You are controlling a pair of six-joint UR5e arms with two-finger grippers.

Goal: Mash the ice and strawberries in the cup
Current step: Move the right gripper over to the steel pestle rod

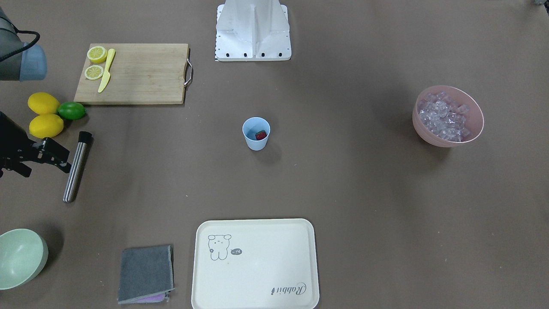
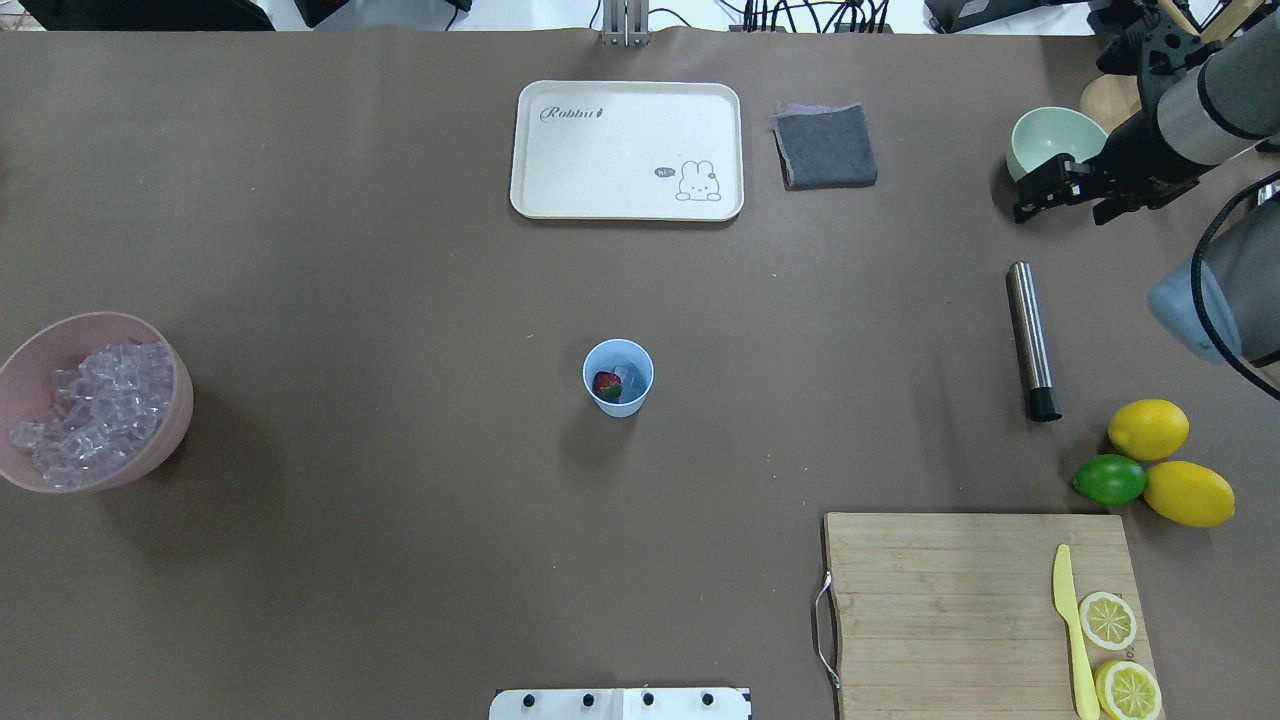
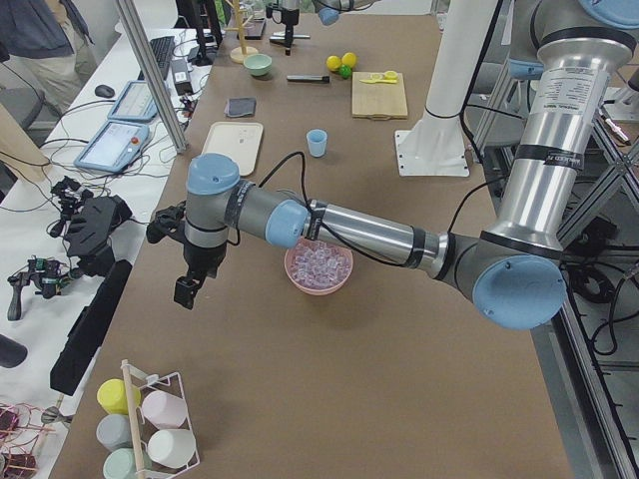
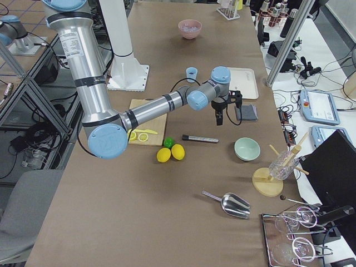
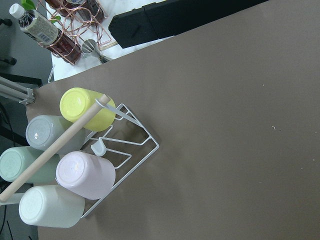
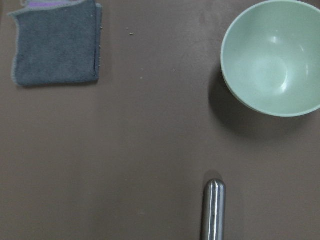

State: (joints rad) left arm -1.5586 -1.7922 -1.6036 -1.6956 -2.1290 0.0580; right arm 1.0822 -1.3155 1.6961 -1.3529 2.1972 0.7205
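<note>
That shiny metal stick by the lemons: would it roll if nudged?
Probably. The metal rod is a round cylinder lying flat, so a sideways push should roll it. Its polished surface looks slippery to grip, and it seems stiff.

Brown paper covers the whole table. The small pale-blue plastic cup (image 1: 256, 134) shows a red strawberry (image 1: 260, 135) inside. Clear ice cubes (image 1: 444, 116) glint bluish-white against the dusty-pink plastic bowl (image 1: 429, 138). The cream rectangular tray (image 1: 266, 274) bears a grey line-drawn rabbit. Bright yellow whole lemons (image 1: 43, 103) sit with a green lime (image 1: 71, 110).
</note>
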